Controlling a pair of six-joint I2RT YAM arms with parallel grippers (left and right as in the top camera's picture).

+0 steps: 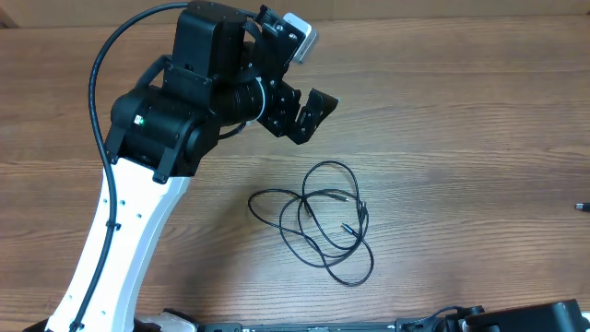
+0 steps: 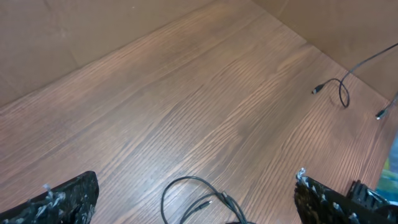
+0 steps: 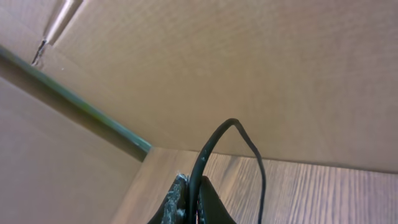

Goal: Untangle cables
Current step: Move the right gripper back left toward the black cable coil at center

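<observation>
Left tool (image 2: 198,179) is spread wide open, fingers (image 2: 62,200) out in the bottom corners of its wrist view, with nothing between them. Right tool (image 3: 189,202) is clamped shut, and a single cord (image 3: 206,152) seems pinched in it, arching up in front of a cardboard wall (image 3: 261,62).

The cables (image 1: 323,221) lie in loose overlapping loops on the wooden surface (image 1: 461,111), lower centre of the overhead frame and just below the left tool.

My guess is they're super light, floppy and a bit slick on that wood, so tugging one strand probably drags the whole bunch. I'd go for an outer loop, or right behind a plug where it's stiffer.

Hard to read:
- I can't tell how many cords are in there or which crosses over which.
- The left wrist view cuts the pile off at the bottom edge.
- Another strand with a small plug (image 2: 317,90) sits upper right in that view, well apart. I can't say whether it's the pinched one.
- The right arm barely shows overhead.
</observation>
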